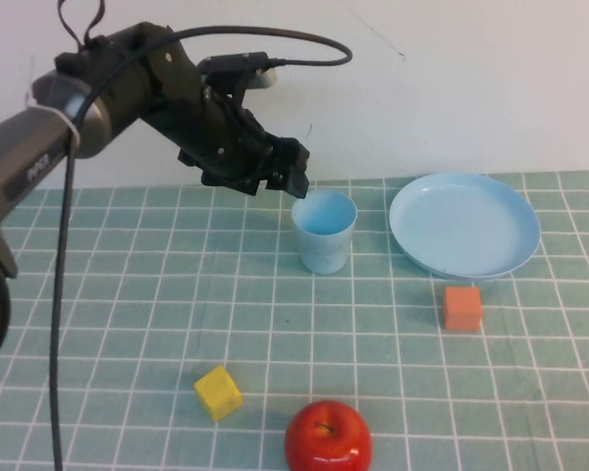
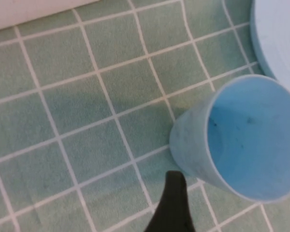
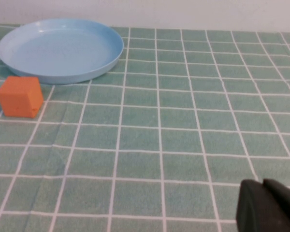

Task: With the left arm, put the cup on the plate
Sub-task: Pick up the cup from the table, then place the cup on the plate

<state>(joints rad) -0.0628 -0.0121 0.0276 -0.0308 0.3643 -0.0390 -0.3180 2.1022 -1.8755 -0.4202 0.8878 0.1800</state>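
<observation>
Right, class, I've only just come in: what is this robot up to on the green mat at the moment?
The left arm's end effector hangs just above the rim of the light blue cup, on the cup's left and far side, not gripping it. The cup stands upright on the green checked mat, just left of the empty blue plate. So nothing has been picked up yet. An orange block, a yellow block and a red apple lie nearer. The right end effector sits low over the mat, away from the action.

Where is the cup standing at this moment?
In the high view the cup stands upright on the checked cloth, just left of the plate and apart from it. The left gripper hovers by its far-left rim.
</observation>
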